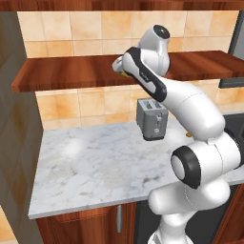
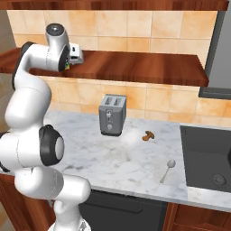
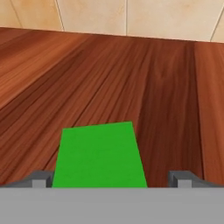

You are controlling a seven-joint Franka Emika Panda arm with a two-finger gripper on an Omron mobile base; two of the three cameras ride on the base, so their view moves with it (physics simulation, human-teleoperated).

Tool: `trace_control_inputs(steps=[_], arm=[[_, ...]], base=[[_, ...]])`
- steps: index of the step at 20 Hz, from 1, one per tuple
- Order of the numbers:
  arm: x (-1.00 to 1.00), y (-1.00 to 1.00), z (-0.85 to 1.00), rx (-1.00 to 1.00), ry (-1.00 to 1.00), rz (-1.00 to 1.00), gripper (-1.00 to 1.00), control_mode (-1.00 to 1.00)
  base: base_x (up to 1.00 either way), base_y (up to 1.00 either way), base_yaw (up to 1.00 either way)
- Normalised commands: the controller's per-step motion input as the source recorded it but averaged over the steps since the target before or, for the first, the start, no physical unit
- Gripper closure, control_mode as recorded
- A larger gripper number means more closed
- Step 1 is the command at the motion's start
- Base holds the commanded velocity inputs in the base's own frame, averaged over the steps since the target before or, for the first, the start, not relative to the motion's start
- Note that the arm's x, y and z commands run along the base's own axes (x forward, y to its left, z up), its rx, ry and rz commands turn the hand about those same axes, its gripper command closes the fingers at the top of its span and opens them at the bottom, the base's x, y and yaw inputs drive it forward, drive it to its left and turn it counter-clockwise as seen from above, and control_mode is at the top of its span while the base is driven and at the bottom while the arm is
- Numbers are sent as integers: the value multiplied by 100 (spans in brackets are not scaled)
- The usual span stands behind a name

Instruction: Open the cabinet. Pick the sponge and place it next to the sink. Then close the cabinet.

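Note:
The green-topped sponge (image 3: 99, 155) lies flat on the cabinet's reddish-brown plank shelf (image 3: 131, 78). My gripper (image 3: 111, 179) is open around it, one dark fingertip (image 3: 41, 179) close by the sponge's left edge and the other standing well off its right edge. In the right base view the gripper (image 2: 76, 56) rests low over the left part of the shelf (image 2: 135, 67), with a sliver of the sponge (image 2: 66, 66) under the wrist. The dark sink (image 2: 205, 149) is set in the counter at far right.
A silver toaster (image 2: 112, 114) stands on the marble counter (image 1: 95, 162) below the shelf. A small brown lump (image 2: 147, 135) and a spoon (image 2: 168, 170) lie between toaster and sink. A low wood door with a metal handle (image 1: 119, 218) is under the counter.

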Motion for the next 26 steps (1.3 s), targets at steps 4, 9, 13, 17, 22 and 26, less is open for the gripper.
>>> trace_control_inputs(steps=[4, 9, 13, 17, 22, 26], arm=[[16, 0, -26, 5, 14, 5, -100, -100], [-4, 0, -30, 4, 23, 2, 100, -100], [-33, 4, -25, 0, 5, 0, 100, -100], [-61, 5, -15, 0, -10, 0, 100, -100], [-79, 0, -4, 0, -20, 0, 100, -100], [-93, -16, -1, 0, -29, 0, 100, -100]], base=[[0, 0, 0], [0, 0, 0], [0, 0, 0], [0, 0, 0], [0, 0, 0], [0, 0, 0]])
